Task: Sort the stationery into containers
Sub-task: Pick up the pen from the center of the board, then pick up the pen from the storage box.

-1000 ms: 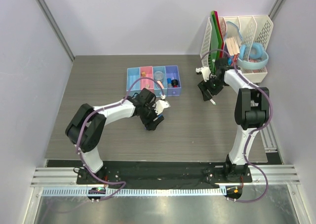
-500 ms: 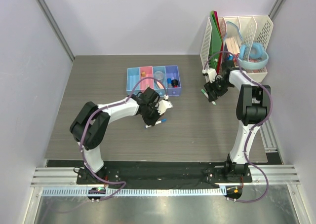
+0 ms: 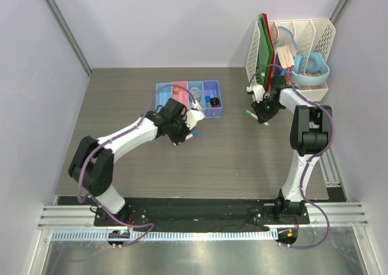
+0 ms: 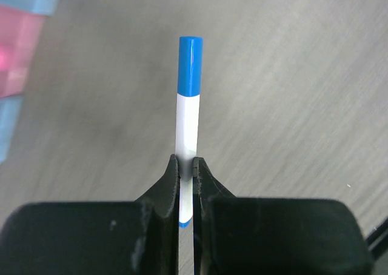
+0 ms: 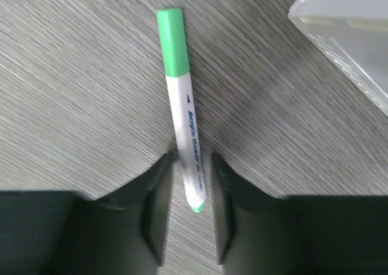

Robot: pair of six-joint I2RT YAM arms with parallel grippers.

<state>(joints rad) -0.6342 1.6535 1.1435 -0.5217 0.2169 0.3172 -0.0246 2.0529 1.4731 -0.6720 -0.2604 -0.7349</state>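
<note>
The left tool point(image 4: 187, 166) is clamped tight on a white pen with a blue cap point(image 4: 188, 99), which is held just near of the four-bin row point(image 3: 213, 114). Over on the right, a green-capped pen point(image 5: 182, 105) is seen lying on the tabletop point(image 3: 242, 160) by the white rack point(image 3: 315, 33). It's straddled by the right tool point(image 5: 188, 166), jaws apart, not yet pinched.

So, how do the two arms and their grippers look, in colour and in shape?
Both the left arm and the right arm have white links between bulky black joints, and a thin purple cable runs loosely along each. The left gripper and the right gripper are matte black, with two blocky fingers that narrow towards the tips. No markings show.
</note>
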